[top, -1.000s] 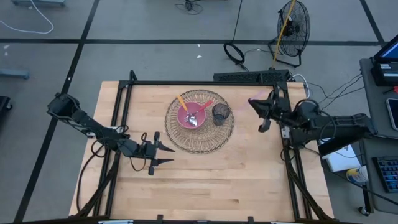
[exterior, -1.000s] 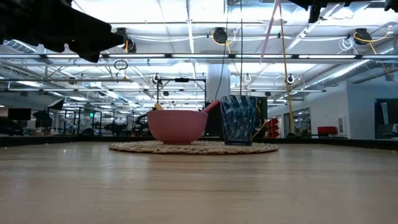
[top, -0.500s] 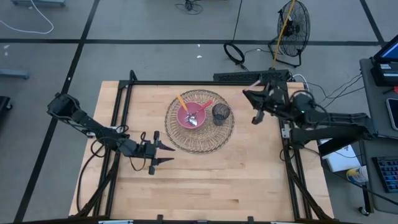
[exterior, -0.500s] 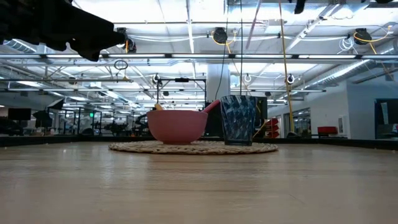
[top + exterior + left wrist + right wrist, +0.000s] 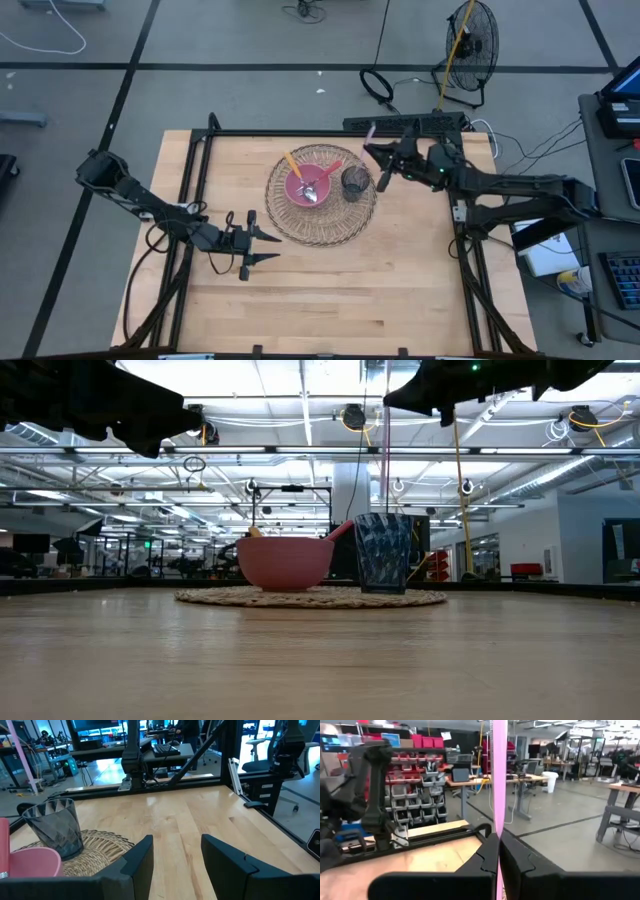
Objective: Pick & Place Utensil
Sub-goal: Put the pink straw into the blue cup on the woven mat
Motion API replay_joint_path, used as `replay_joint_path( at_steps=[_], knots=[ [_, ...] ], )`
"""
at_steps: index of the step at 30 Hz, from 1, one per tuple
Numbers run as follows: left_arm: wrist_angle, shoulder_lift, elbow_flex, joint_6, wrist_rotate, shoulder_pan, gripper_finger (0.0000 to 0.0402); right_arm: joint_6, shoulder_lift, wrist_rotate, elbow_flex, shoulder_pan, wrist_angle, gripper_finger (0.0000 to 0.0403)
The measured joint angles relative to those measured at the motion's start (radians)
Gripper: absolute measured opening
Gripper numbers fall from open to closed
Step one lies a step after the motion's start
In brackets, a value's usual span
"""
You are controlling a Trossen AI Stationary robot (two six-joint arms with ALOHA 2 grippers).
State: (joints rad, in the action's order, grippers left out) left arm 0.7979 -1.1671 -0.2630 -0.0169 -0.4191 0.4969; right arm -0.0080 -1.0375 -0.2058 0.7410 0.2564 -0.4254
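A thin pink utensil (image 5: 499,775) is in my right gripper (image 5: 384,167), which is shut on it just right of the dark ribbed cup (image 5: 355,181). In the low view the utensil (image 5: 385,460) stands upright above the cup (image 5: 384,553). The cup and a pink bowl (image 5: 306,186) stand on a round woven mat (image 5: 330,225). An orange-handled utensil (image 5: 291,161) and a red-handled one lie in the bowl. My left gripper (image 5: 266,247) waits open near the mat's left edge. My right gripper pinches the pink utensil's shaft (image 5: 498,827) between its two fingers, which come level from the table's right side and lie across it. The utensil is lifted clear and stands roughly upright, its lower end (image 5: 385,505) just above the cup's rim.
A black frame rail (image 5: 300,133) runs along the table's far edge and down both sides. Bare wood (image 5: 340,290) lies between the mat and the near edge. A power strip (image 5: 400,123) sits behind the far rail.
My right gripper has moved toward the table's left and slightly toward the far edge, from near the right rail to beside the cup, carrying the pink utensil. The utensil has swung from tilted to upright in the low view.
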Motion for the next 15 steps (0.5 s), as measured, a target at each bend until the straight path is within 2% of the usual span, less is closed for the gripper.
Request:
replay_joint_path(
  at_steps=[15],
  knots=[
    [-0.018, 0.000, 0.000, -0.005, 0.000, 0.000, 0.0170, 0.050, -0.084, 0.002, -0.056, 0.014, -0.021, 0.0000]
  ],
)
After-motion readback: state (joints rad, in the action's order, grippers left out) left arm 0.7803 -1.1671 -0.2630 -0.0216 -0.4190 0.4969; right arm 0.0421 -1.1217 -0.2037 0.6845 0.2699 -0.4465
